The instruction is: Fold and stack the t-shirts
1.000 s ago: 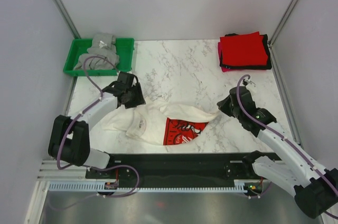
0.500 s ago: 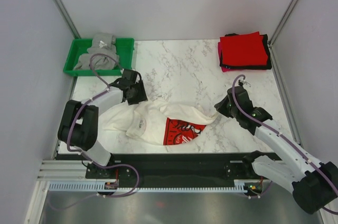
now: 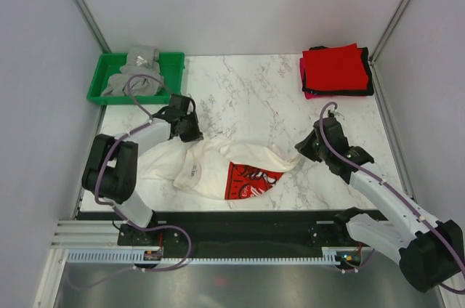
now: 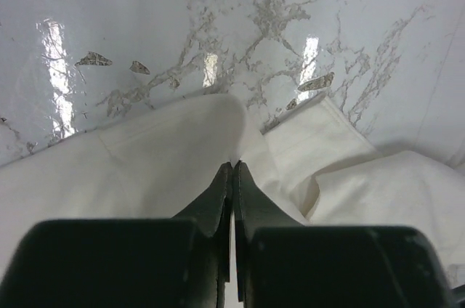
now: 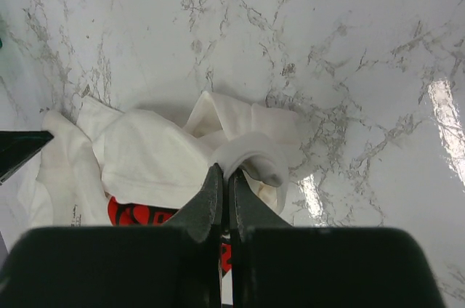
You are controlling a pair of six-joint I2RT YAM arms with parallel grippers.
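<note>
A crumpled white t-shirt [image 3: 211,166] with a red print [image 3: 251,181] lies on the marble table near the front. My left gripper [image 3: 190,132] is at the shirt's back edge, left of its middle, shut on a pinch of the white cloth [image 4: 174,155]; in the left wrist view the gripper [image 4: 233,166] has its jaws pressed together on it. My right gripper [image 3: 301,150] is at the shirt's right end, and in the right wrist view the gripper [image 5: 224,171] is shut on a raised fold of the white t-shirt [image 5: 145,152].
A stack of folded shirts, red [image 3: 334,67] on top of black and pink, sits at the back right corner. A green tray [image 3: 102,99] at the back left holds a grey shirt [image 3: 139,68]. Grey walls close in both sides.
My left gripper has moved a little along the shirt's back edge and closed on the cloth. The right gripper has kept its hold and shifted slightly.
</note>
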